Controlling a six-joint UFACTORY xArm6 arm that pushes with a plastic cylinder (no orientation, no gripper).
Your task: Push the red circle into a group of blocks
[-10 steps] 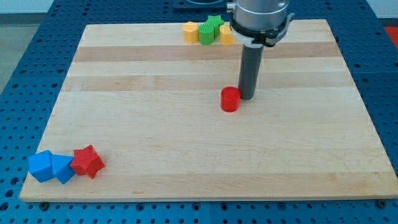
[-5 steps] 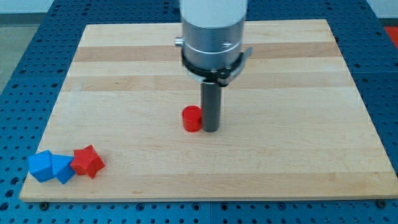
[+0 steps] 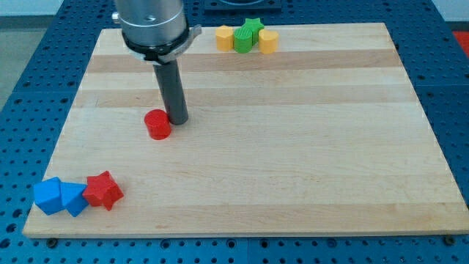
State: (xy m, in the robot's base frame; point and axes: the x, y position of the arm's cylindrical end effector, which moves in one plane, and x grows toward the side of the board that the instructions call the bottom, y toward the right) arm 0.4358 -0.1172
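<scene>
The red circle is a short red cylinder on the wooden board, left of centre. My tip touches its upper right side. At the view's bottom left a group lies near the board's corner: a red star with two blue blocks to its left. At the view's top a second group holds two yellow blocks, a green star and a green cylinder.
The board lies on a blue perforated table. The arm's wide grey body hangs over the board's top left part.
My tip and the red circle have moved together towards the view's left, from the board's middle to left of centre. The two groups have not moved.
</scene>
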